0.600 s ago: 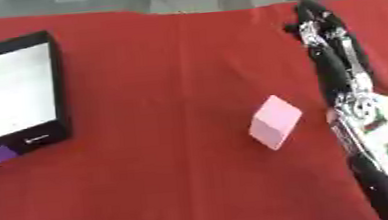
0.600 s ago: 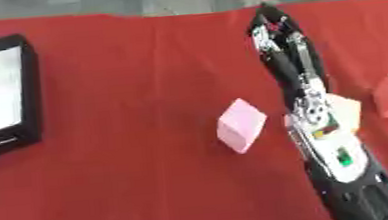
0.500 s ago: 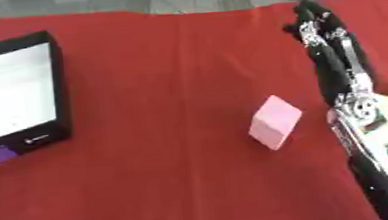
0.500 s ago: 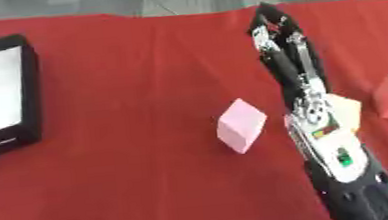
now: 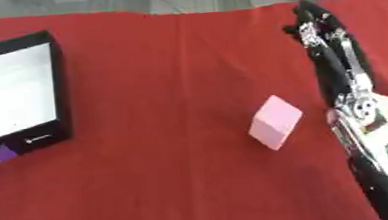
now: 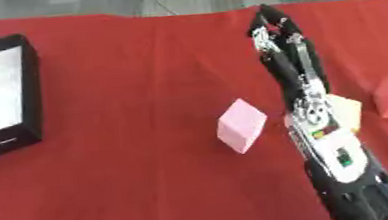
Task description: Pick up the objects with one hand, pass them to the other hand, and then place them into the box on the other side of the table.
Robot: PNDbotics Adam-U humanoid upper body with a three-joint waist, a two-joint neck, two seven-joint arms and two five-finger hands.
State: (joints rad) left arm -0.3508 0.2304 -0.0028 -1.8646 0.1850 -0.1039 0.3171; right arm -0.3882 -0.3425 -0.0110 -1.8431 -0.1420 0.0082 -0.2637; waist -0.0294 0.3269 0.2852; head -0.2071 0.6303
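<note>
Right eye view: right hand [image 6: 281, 39] open, beside pink cube [image 6: 241, 125].

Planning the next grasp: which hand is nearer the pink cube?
Right. The right hand reaches past the pink cube, beyond its right side; the left hand isn't in view.

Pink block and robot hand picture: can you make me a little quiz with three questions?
1. True or false: the right hand is holding the pink block.
2. Which side of the table has the black box: A left, B right, C middle?
3. Fill in: the tablecloth is ____.

Key: 1 false, the hand is stretched out straight beyond the block, its arm beside it. 2 A. 3 red.
</note>
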